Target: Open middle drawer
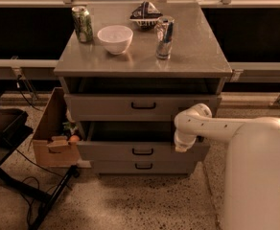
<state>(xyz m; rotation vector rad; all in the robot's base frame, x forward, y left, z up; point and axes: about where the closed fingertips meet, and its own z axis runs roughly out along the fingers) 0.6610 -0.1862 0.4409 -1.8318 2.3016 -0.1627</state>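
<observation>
Camera view, the only view.

- Cabinet (202,61): grey metal, three drawers, seen from the front and above.
- Middle drawer (106,151): second of three, standing partly out of the cabinet, with a dark gap behind its front. Its long axis runs left to right; its travel appears to be toward the camera.
- Handle (142,151): small black bar at the centre of the front.
- Gripper (180,148): on a white arm reaching in from the right, pointing down at the right end of the drawer's upper edge. The handle lies well to its left.
- Grip: half open and opening; holding the edge or not, cannot be told.
- Hidden: the drawer's inside is too dark to read, and the robot's body covers the floor to the right.
- On top: green can (82,17), bowl (115,38), bag (146,14), tall can (164,37).
- Left: cardboard box (49,128).
</observation>
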